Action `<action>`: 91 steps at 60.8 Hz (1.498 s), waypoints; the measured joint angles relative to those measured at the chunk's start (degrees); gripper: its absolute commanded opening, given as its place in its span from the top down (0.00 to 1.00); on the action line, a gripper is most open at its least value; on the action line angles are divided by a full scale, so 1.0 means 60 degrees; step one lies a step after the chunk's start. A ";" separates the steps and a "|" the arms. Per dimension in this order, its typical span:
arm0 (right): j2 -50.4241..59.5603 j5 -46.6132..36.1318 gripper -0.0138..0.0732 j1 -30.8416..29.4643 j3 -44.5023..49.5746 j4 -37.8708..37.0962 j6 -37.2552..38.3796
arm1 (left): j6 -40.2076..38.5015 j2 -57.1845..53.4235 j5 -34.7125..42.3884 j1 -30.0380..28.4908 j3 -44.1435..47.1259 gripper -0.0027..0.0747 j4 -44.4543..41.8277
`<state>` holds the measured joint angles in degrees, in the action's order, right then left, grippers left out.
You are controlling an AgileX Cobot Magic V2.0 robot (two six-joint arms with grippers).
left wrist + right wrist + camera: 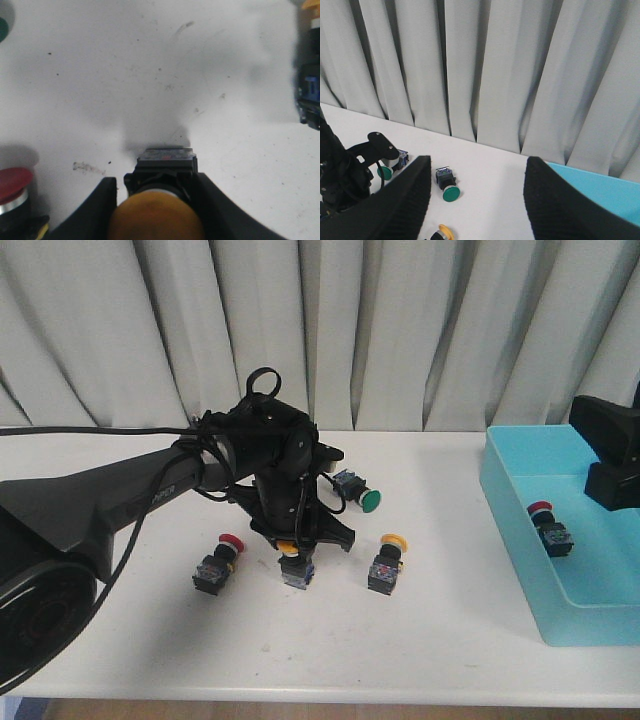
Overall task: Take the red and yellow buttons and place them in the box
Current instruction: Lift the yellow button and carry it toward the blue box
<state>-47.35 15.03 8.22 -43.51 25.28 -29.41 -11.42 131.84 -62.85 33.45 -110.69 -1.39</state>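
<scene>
My left gripper (297,552) is down at the table's middle, shut on a yellow button (295,568) that stands on the table. In the left wrist view its orange-yellow cap (155,220) sits between the black fingers (90,212) and its black body pokes out past the tips. A red button (218,562) lies just left of it and a second yellow button (386,562) just right. Another red button (548,526) lies in the light-blue box (520,550) at the right. My right gripper (477,200) is open and empty, held high over the box.
A green-capped switch (358,493) lies behind the left gripper; the right wrist view shows it (447,186) and a second green one (385,170). The left arm's black links stretch across the left table. A grey curtain hangs behind.
</scene>
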 measured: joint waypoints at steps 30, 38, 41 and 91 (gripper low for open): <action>-0.2049 -0.0012 0.36 0.1933 0.0000 0.0001 -0.1709 | 0.2812 -0.3088 0.0655 0.0000 0.0000 0.98 0.2630; -0.2240 -0.0001 0.33 0.2699 0.0000 0.0001 -0.2580 | 0.3292 -0.3435 0.0516 0.0000 0.0000 0.98 0.3556; -0.2262 -0.0001 0.30 0.2866 0.0000 0.0001 -0.2898 | 0.3439 -0.3509 0.0439 0.0000 0.0000 0.98 0.3941; -0.2281 -0.0174 0.86 0.3032 0.0010 0.0042 -0.3555 | 0.5243 -0.3706 -0.0909 0.0000 0.0000 0.94 0.8360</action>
<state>-61.04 13.99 26.41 -43.45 25.53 -50.74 20.04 109.60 -68.31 33.45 -110.69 48.77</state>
